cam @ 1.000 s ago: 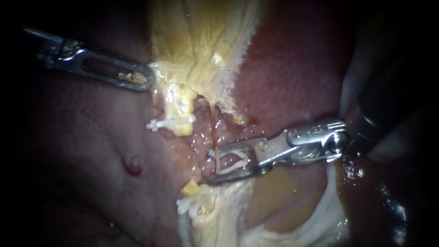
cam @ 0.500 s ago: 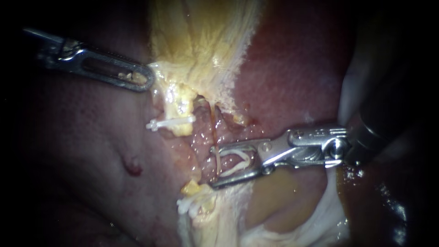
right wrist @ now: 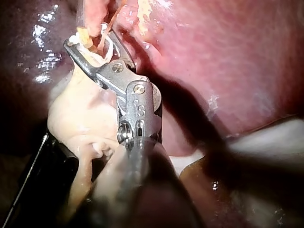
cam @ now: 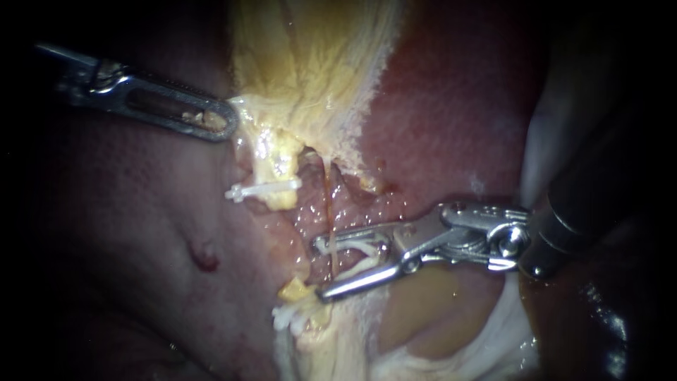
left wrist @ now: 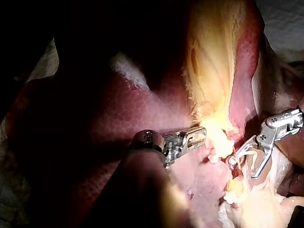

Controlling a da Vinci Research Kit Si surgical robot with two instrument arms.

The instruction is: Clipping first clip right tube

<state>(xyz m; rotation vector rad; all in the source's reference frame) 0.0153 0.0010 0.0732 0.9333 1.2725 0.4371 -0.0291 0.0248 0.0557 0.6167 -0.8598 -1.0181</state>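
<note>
Jaws of your right instrument point(cam: 319, 270) stand wide and carry a white clip point(cam: 361, 248) seated between them, with 1 leg along each jaw. You have them astride the thin right tube point(cam: 328, 204), which runs down between the 2 jaw tips, over the red liver point(cam: 437, 106). Your left instrument point(cam: 224, 124) has its jaws closed on the edge of the pale yellow tissue point(cam: 310, 85). An upper clip point(cam: 262, 189) sits just below that edge, and a lower clip point(cam: 290, 317) lies under your right instrument's jaws.
</note>
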